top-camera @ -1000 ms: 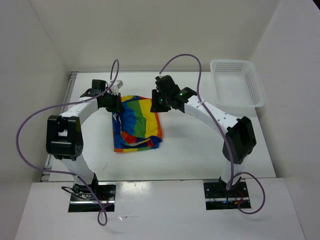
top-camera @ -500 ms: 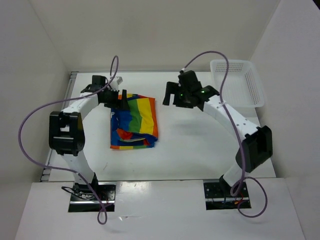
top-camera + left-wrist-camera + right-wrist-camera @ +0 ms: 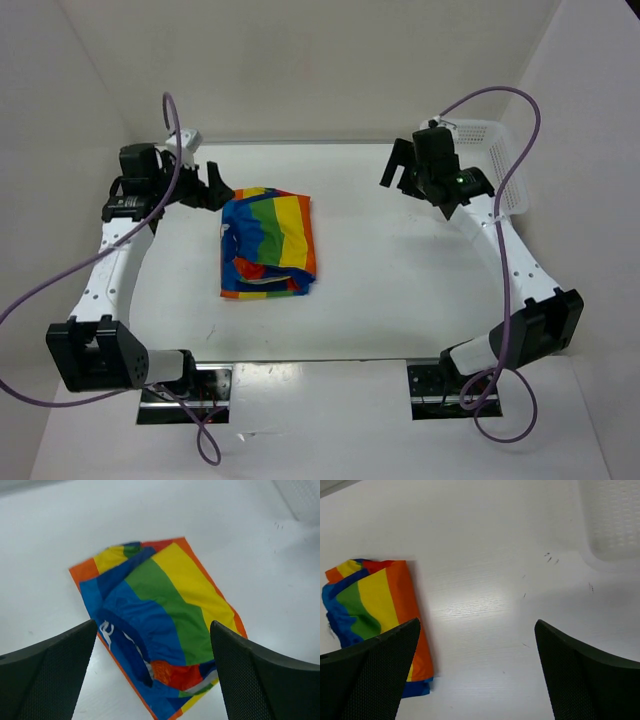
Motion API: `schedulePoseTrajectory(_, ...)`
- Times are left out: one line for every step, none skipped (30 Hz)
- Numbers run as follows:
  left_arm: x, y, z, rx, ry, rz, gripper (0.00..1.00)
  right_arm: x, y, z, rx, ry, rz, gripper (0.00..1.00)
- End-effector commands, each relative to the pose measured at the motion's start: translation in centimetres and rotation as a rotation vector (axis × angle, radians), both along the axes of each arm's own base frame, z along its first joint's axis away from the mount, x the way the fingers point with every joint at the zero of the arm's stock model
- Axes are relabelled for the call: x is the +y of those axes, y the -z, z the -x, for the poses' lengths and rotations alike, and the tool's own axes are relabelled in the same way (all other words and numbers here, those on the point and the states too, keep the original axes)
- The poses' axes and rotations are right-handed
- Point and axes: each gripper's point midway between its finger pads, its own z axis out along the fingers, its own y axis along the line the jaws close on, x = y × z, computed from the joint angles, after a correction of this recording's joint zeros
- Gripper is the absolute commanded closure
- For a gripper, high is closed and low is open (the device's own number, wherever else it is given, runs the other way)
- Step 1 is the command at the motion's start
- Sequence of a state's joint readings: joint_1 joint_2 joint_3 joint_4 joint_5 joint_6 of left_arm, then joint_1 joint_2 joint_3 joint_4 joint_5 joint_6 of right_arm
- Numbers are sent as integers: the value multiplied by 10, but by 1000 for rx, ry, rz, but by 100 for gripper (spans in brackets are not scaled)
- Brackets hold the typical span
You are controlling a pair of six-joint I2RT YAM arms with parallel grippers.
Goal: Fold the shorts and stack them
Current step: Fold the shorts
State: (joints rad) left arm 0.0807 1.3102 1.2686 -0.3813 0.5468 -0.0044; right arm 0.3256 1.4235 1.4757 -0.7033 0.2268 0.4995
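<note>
While both arms hang above the table (image 3: pixel 400 290), the shorts (image 3: pixel 267 243) lie on it folded into a rough rectangle, left of centre, touching neither claw. Stripes run lengthwise: orange along the right edge, then yellow, green, and blue toward the left. Red and navy bits bunch at the near end (a strip of white shows there, drawstring or waistband, can't tell). The far-left corner is rumpled, with a blue layer lapping over yellow and orange.

The left gripper (image 3: pixel 213 185) sits just beside the bundle's far-left corner in the top view, jaws spread wide with nothing between them. The left wrist view shows both black fingers (image 3: pixel 50 680) far apart, with the shorts lower down on the table between them.

The right gripper (image 3: pixel 397 170) is well apart from the shorts, off to the right, near the white mesh basket (image 3: pixel 478 128) at the table's far-right corner. Its jaws gape too and hold nothing. In the right wrist view the shorts are at lower left, partly behind one finger (image 3: pixel 365 680), the basket is at top right, and white tabletop lies between.
</note>
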Motion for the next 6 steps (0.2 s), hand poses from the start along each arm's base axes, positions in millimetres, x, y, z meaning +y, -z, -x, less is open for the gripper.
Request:
schedulePoseTrajectory(-2,20,7,41,9,4,0,-21,-3,10,23,75,60,0)
schedulePoseTrajectory(4,16,10,32,-25,-15,0,-24,0,13,27,84,69,0)
schedulePoseTrajectory(6,20,10,41,-34,-20,0,-25,-1,15,24,89,60,0)
schedulePoseTrajectory(7,16,11,28,-42,-25,0,-26,6,20,38,89,66,0)
schedulePoseTrajectory(9,15,12,33,-52,-30,0,-27,1,22,17,90,58,0)
schedulePoseTrajectory(9,16,13,42,-52,-29,0,-28,0,25,14,90,56,0)
